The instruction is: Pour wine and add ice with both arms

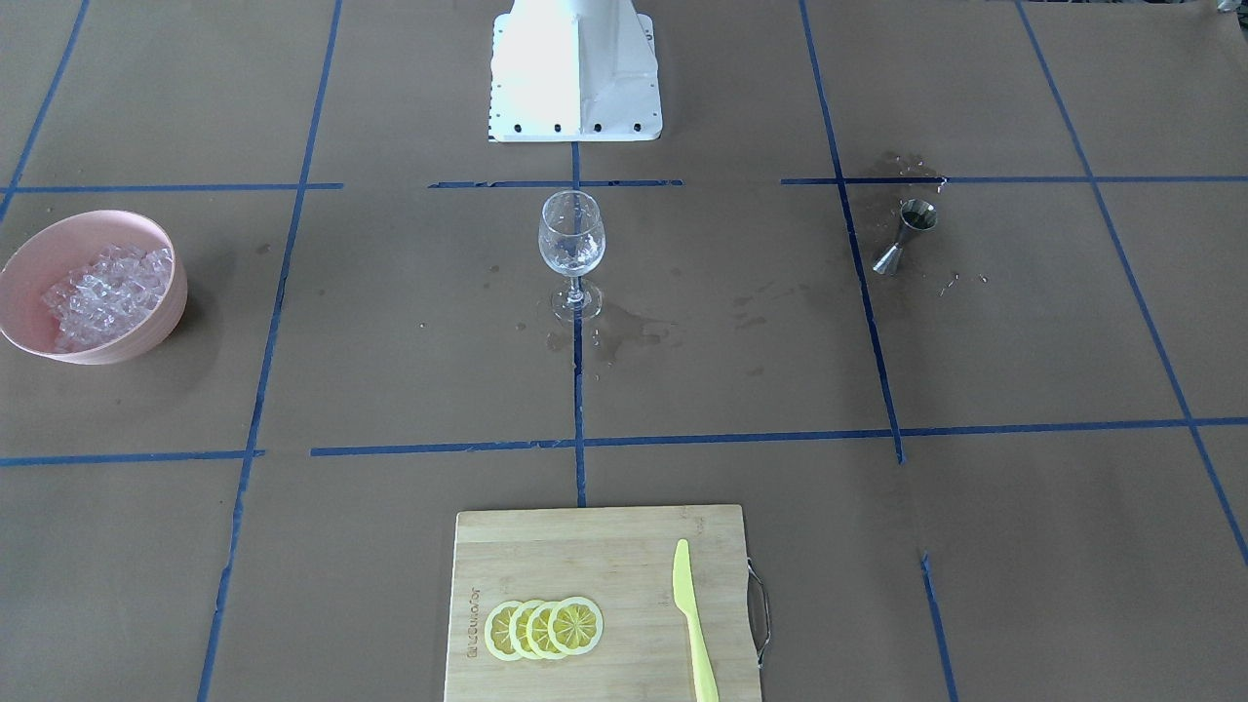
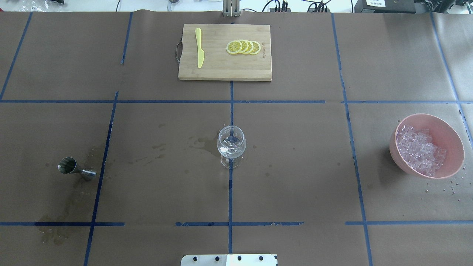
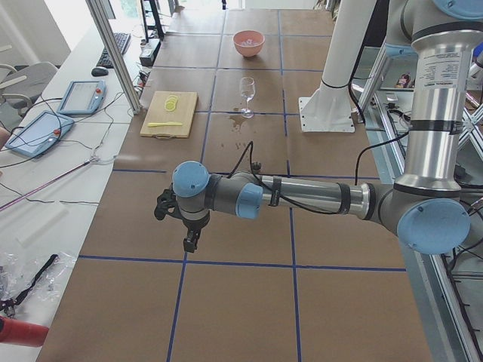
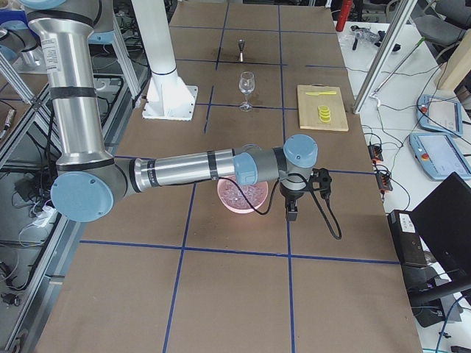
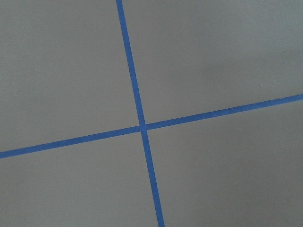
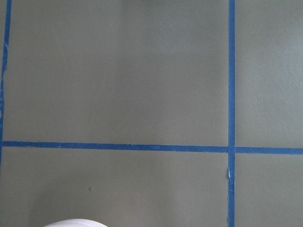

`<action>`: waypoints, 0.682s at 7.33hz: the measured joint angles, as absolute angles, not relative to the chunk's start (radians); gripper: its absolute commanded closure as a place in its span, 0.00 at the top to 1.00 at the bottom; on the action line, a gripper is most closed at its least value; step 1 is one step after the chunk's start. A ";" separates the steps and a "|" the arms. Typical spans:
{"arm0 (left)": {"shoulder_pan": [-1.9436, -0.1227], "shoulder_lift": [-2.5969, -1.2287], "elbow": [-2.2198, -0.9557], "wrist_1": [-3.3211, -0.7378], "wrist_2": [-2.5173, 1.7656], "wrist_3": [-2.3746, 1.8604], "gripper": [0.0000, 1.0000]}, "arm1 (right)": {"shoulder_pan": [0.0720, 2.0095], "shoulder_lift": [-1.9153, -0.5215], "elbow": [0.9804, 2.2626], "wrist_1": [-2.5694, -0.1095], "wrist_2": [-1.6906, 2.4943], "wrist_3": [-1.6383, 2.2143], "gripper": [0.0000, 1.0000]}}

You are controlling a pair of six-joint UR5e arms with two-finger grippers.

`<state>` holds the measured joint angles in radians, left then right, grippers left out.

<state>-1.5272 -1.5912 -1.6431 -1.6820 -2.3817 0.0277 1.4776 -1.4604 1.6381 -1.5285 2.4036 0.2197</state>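
Note:
A clear stemmed wine glass (image 2: 231, 144) stands at the table's middle; it also shows in the front view (image 1: 572, 239). I cannot make out whether there is wine in it. A steel jigger (image 2: 72, 167) sits on the robot's left side. The ice (image 2: 421, 149) is a heap of clear cubes in a pink bowl (image 2: 452, 146) on the robot's right. My left gripper (image 3: 190, 243) hangs over bare table far from the jigger. My right gripper (image 4: 291, 213) hangs just beyond the bowl (image 4: 239, 197). Both show only in the side views, so I cannot tell if they are open or shut.
A wooden cutting board (image 2: 214, 70) with lemon slices (image 2: 244, 47) and a yellow knife (image 2: 199, 48) lies at the far edge. The white pedestal (image 1: 575, 68) stands at the near edge. Wet stains (image 2: 199, 142) spot the brown paper around the glass and jigger.

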 measured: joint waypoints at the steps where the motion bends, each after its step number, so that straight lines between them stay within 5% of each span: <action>1: -1.523 -1.588 -1.668 -1.679 -2.382 0.031 1.00 | 1.475 -1.462 1.640 -1.530 2.403 0.219 1.00; 5: -1.485 -1.603 -1.748 -1.685 -2.377 0.031 1.00 | 1.466 -1.468 1.646 -1.520 2.402 0.226 1.00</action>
